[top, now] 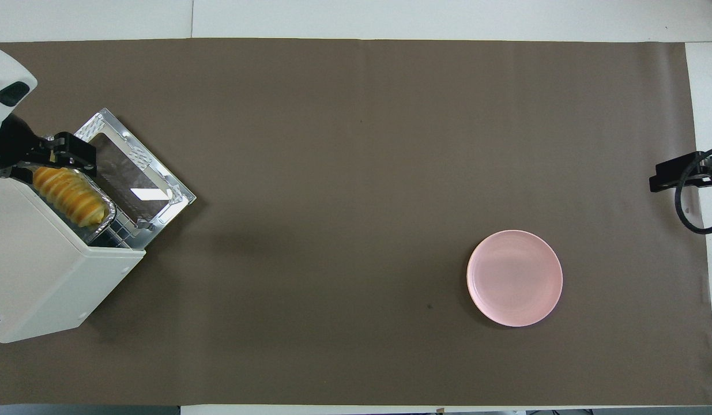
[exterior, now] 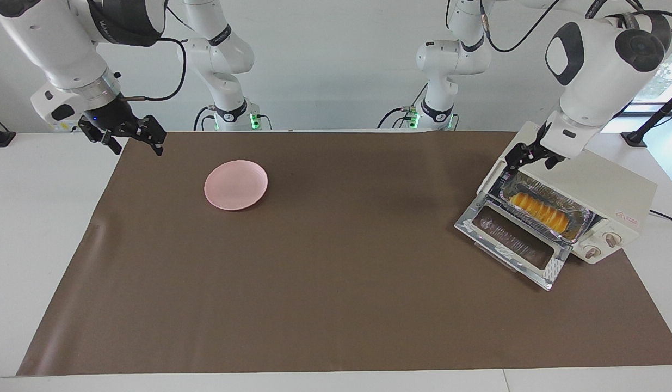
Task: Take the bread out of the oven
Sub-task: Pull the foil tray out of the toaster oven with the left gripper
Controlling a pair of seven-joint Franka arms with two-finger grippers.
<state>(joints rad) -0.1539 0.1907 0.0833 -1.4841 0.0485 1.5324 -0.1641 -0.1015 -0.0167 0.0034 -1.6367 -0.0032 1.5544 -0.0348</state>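
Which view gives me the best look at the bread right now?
The facing view: the bread lies in its foil tray in the open oven, its whole length showing, the left gripper at the tray's end. Overhead, the gripper and oven top partly cover it.

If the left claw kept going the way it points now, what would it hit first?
Most likely the foil tray at the end of the bread, in the oven mouth. The left claw points down at that end; depth is uncertain.

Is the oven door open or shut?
Open: the oven has its glass door dropped flat onto the mat, and the bread shows in its foil tray at the mouth.
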